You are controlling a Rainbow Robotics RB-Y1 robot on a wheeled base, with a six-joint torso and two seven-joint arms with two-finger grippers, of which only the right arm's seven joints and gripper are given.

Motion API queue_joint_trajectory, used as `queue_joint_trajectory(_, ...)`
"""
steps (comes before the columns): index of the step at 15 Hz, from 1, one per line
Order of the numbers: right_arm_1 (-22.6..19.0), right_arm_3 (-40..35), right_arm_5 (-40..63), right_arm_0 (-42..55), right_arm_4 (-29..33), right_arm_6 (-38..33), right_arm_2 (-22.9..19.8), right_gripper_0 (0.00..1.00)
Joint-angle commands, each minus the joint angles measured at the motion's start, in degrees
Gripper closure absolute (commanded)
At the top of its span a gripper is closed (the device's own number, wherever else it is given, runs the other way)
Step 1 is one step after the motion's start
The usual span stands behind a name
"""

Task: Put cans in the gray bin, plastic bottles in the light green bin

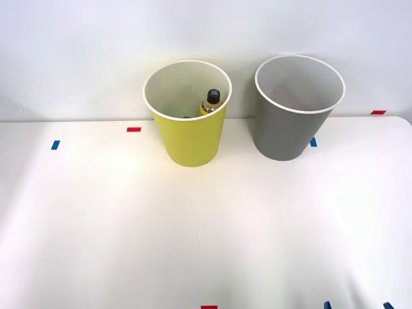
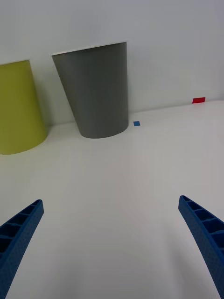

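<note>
The light green bin (image 1: 190,138) stands at the back of the white table, left of the gray bin (image 1: 293,122). Inside the light green bin a plastic bottle (image 1: 210,106) with a black cap and yellow body leans against the wall. A small dark tip (image 1: 187,116) shows beside it; I cannot tell what it is. The gray bin's inside looks pale and bare as far as I can see. Cans are out of view. My right gripper (image 1: 357,306) is at the table's near right edge, open and holding nothing. In the wrist view the right gripper (image 2: 111,201) faces the gray bin (image 2: 98,88), with the light green bin (image 2: 18,110) beside it.
Small red tape marks (image 1: 133,129) and blue tape marks (image 1: 55,145) dot the white table (image 1: 193,232). A white wall rises right behind the bins. One blue mark (image 2: 136,123) lies at the gray bin's foot.
</note>
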Motion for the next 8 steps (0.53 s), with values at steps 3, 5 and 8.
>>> queue_joint_trajectory(3,-0.01,0.00,0.01,0.00,0.00,0.00,0.00,0.00)
queue_joint_trajectory(5,-0.01,0.00,0.01,0.00,0.00,0.00,0.00,0.00)
queue_joint_trajectory(8,-0.01,0.00,0.01,0.00,0.00,0.00,0.00,0.00)
